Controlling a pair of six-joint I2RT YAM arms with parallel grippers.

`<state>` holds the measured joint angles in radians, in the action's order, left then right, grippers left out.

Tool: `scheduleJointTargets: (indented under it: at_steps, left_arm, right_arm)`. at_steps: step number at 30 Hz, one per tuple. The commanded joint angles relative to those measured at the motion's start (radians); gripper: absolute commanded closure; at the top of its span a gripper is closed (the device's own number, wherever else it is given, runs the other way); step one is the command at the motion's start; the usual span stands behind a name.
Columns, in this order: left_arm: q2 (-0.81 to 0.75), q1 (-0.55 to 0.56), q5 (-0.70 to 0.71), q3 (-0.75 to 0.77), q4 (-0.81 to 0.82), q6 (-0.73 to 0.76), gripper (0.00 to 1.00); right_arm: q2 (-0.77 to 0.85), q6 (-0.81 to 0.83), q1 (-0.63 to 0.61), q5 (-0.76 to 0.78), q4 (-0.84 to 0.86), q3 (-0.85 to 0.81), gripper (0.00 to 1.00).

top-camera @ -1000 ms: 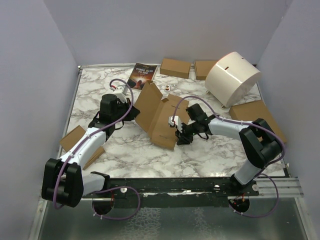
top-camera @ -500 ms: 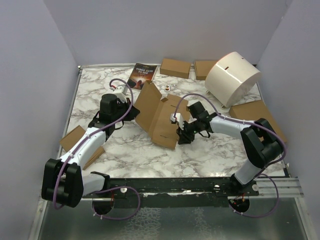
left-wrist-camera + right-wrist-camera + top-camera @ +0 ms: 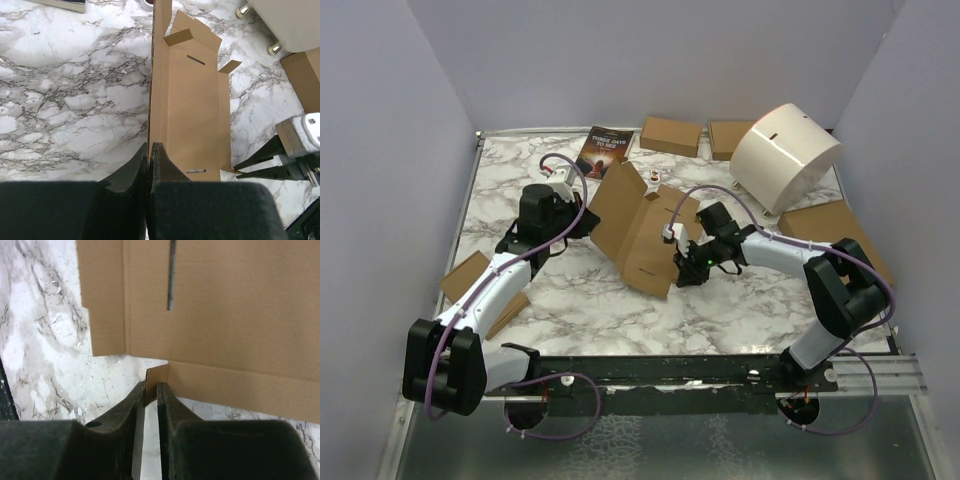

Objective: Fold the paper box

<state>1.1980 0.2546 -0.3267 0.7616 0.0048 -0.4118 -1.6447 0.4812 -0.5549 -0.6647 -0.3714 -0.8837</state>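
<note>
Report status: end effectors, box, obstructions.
Left end effector shut on raised panel of paper box. Right end effector part open around its small tab. Rest of sheet flat. White drum apart, not obstructing.

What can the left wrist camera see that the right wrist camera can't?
Only the left wrist view shows the white drum with its little feet, another brown box, the right arm, and the left jaws pinching the paper box by its upright wall. Only the right wrist view shows the right jaws part open around a small corner tab. Both show the paper box's slots and the marble table.
</note>
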Motion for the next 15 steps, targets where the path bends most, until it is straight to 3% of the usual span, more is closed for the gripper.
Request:
scheduleJointTargets:
  at_steps: [1, 11, 15]
  left_arm:
    - [-0.031, -0.003, -0.012, 0.043, -0.002, 0.026, 1.0]
    - [-0.024, -0.002, -0.024, 0.061, 0.0, 0.033, 1.0]
    - [-0.03, -0.002, -0.026, 0.073, -0.002, 0.063, 1.0]
  right_arm:
    - [-0.003, -0.13, 0.009, 0.112, 0.041, -0.021, 0.86]
    - [-0.056, -0.194, 0.024, 0.173, 0.063, -0.026, 0.82]
    - [-0.045, -0.183, 0.036, 0.102, 0.044, -0.04, 0.69]
